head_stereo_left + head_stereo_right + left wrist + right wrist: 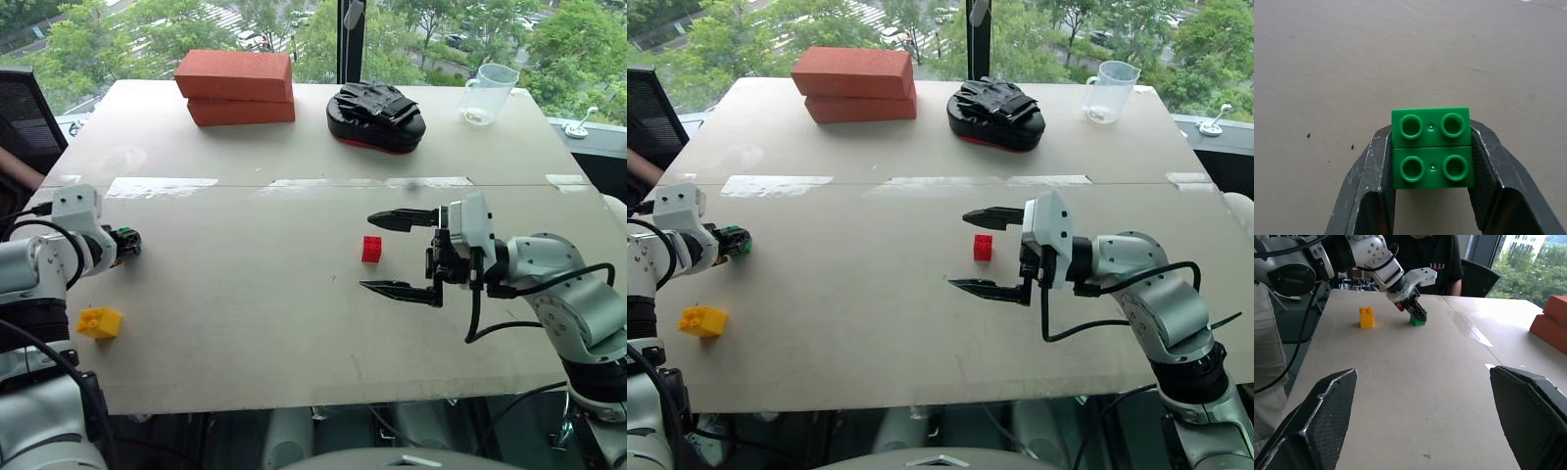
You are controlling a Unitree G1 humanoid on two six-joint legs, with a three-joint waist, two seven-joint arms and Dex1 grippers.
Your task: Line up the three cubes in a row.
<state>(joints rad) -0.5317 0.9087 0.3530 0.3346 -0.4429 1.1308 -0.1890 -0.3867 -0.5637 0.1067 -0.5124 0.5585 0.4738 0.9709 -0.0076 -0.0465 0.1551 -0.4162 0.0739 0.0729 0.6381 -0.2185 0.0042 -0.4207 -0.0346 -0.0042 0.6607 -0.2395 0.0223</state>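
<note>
Item 1, my left gripper [1432, 196]: two black fingers [1369, 191] with a scuffed, matte inner face, closed flat against the two short sides of the green cube [1431, 148]. I hold it there, I judge, so the studded top stays free and the block keeps level for carrying toward the row. The cube is glossy moulded plastic, square-edged, with four round hollow studs; it sits at the table's left side, touching or just off the board, I cannot tell which.

Item 2, yellow cube [100, 322]: same studded plastic, resting on the board near its front-left edge, close to my left arm, untouched.

Item 3, my right gripper [400, 255]: fingers spread wide, holding nothing, pointing leftward with the red cube [371, 249] appearing just inside the tips and roughly between their lines. It hangs there, I judge, ready to take that block. Its pads [1320, 418] are black with a fine mesh grain.

Item 4, table [294, 333]: pale, flat, slightly speckled board with a taped seam across it.

Item 5, far edge: two stacked bricks [236, 87], rough reddish-orange; a black padded mitt [376, 115]; a clear plastic jug [487, 94].
</note>
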